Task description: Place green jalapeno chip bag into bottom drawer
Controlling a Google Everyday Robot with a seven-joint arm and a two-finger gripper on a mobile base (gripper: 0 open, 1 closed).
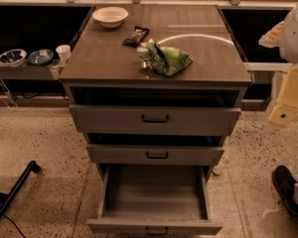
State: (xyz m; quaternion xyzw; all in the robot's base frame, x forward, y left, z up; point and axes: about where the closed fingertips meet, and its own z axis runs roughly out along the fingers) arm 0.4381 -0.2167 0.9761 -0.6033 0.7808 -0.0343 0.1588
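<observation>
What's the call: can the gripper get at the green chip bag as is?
Probably yes. The green jalapeno chip bag lies uncovered on the cabinet top, nothing over it or to its right; the gripper hangs beyond the cabinet's right edge, on that open side.

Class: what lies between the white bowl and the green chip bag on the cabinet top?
A dark snack packet, in the camera view. The gripper hangs at the right edge.
</observation>
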